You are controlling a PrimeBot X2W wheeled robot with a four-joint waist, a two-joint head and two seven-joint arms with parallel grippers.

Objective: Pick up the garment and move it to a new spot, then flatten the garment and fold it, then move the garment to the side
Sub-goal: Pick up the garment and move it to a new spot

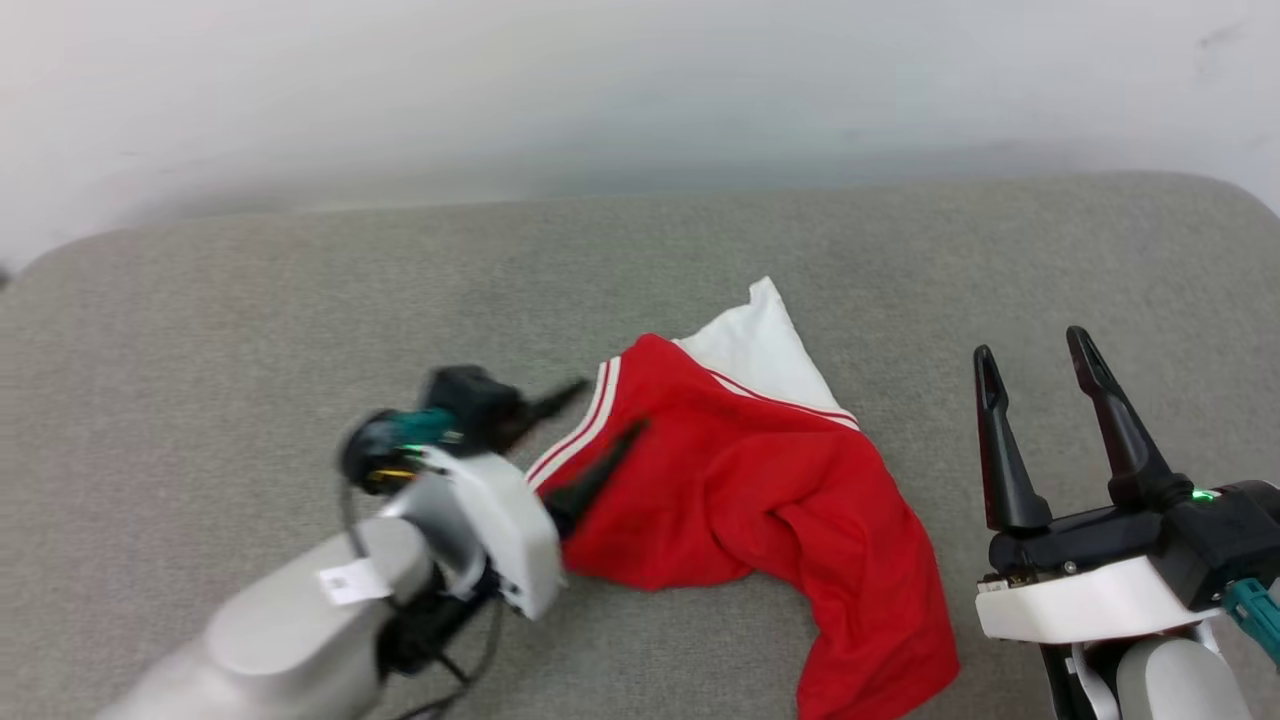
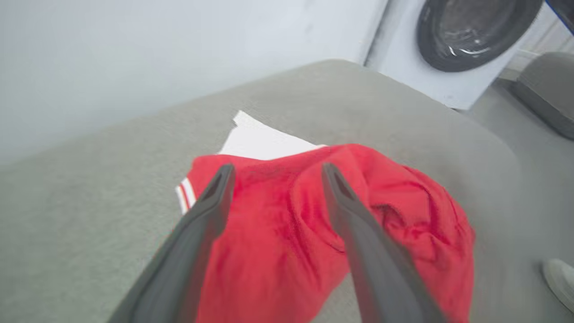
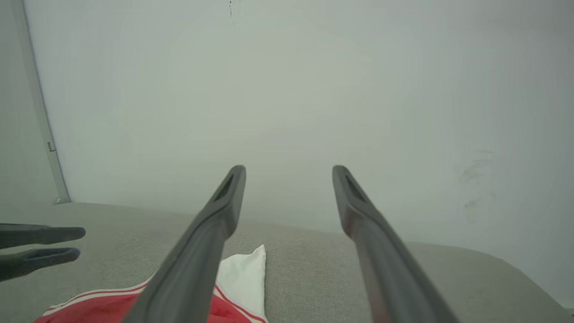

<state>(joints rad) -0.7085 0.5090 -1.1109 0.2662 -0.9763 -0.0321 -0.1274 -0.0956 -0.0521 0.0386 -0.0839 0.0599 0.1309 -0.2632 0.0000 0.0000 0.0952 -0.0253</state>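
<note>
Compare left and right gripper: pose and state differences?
The left gripper points sideways across the garment, its fingers over the striped edge; the right gripper points up the head view, beside the garment and clear of it. The left looks blurred; the right is sharp. Shared: both open, fingers spread, holding nothing.

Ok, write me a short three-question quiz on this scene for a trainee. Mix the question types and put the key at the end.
1. True or false: the left gripper, at the striped edge of the garment, has its fingers apart.
2. The garment is: A) spread flat, B) crumpled on the grey cushion, C) neatly folded.
3. Name the gripper that stands clear of the garment, off to its side.
Key: 1 true; 2 B; 3 the right gripper.
</note>
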